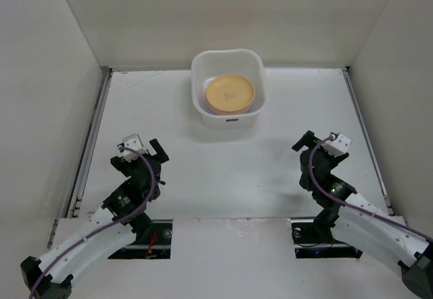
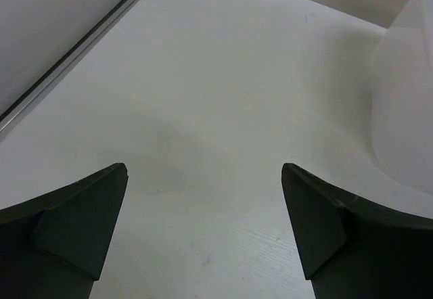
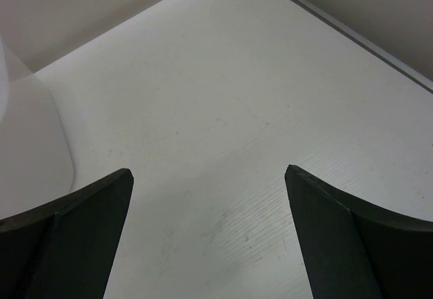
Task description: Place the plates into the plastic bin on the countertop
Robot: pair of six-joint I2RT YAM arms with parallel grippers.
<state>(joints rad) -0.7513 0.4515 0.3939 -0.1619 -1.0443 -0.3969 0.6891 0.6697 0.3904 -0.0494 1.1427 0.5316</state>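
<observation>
The plastic bin [image 1: 216, 122] sits on the countertop [image 1: 270, 170] hard against the back wall and about midway across it. A yellow-orange plate [image 1: 231, 93] lies flat on top inside, clear of the rolled rim on all sides. A pale edge shows just under this plate on its right, but what lies beneath is mostly hidden. No other plates are on the surface around the bin. The left gripper [image 2: 204, 170] is in front of the bin and off to its left, with its jaws spread wide and nothing between them. Its wrist view shows the bin's rounded corner [image 2: 406, 109] off to the right, well apart from the fingers. The right gripper [image 3: 210, 170] is in front of the bin and off to its right, also gaping wide and empty, and the bin's wall [image 3: 27, 143] shows at the left of its view. Bare white surface lies between each gripper and the bin. A metal rail [image 1: 91, 136] runs along the side edge left of the bin, and a second rail [image 1: 365, 136] runs along the right edge, both close under the white side walls.
</observation>
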